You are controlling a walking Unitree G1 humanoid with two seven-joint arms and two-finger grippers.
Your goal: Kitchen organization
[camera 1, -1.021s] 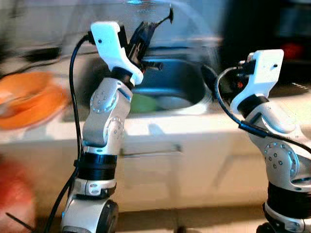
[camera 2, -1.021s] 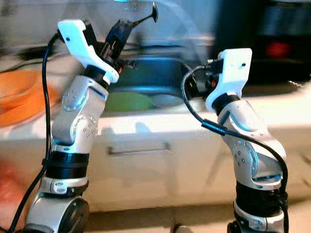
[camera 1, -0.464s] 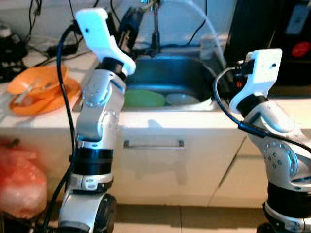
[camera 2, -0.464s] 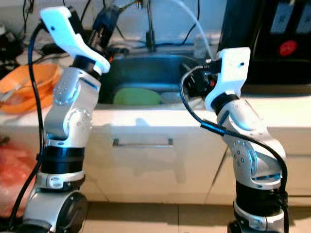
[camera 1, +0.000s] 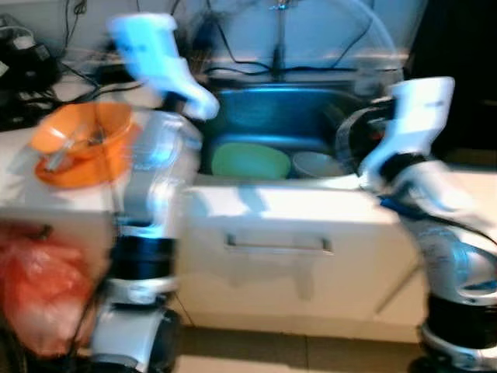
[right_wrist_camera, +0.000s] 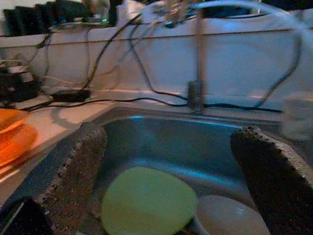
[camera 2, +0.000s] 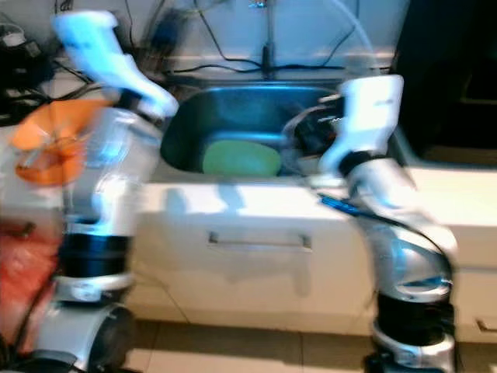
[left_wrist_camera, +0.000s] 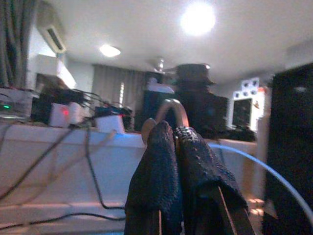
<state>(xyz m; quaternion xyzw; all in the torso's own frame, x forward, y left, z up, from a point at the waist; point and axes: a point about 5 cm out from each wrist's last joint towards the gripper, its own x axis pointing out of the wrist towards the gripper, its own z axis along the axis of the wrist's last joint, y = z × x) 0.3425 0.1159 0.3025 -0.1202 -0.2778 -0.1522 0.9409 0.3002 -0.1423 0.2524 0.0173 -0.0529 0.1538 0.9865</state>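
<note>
The steel sink (camera 1: 287, 116) holds a green plate (camera 1: 250, 161) and a white bowl (camera 1: 320, 163). My right gripper (right_wrist_camera: 168, 134) hangs open at the sink's near right rim, its fingers (right_wrist_camera: 78, 166) spread wide, with the green plate (right_wrist_camera: 146, 203) and the white bowl (right_wrist_camera: 232, 218) below it. My left gripper (left_wrist_camera: 173, 129) is raised high over the counter at the sink's left rim, fingers pressed together. A thin tan curved piece (left_wrist_camera: 171, 105) shows just past its tips; I cannot tell whether it is held. The eye views are blurred.
Stacked orange bowls (camera 1: 81, 140) sit on the counter left of the sink. A red plastic bag (camera 1: 39, 287) hangs below them. The faucet (camera 1: 278, 39) and cables run along the back wall. A black appliance (camera 1: 458, 70) stands at right. A drawer handle (camera 1: 276, 245) faces me.
The whole picture has slid to the right and blurred, so the camera has moved. Both arms hold much the same raised pose as before.
</note>
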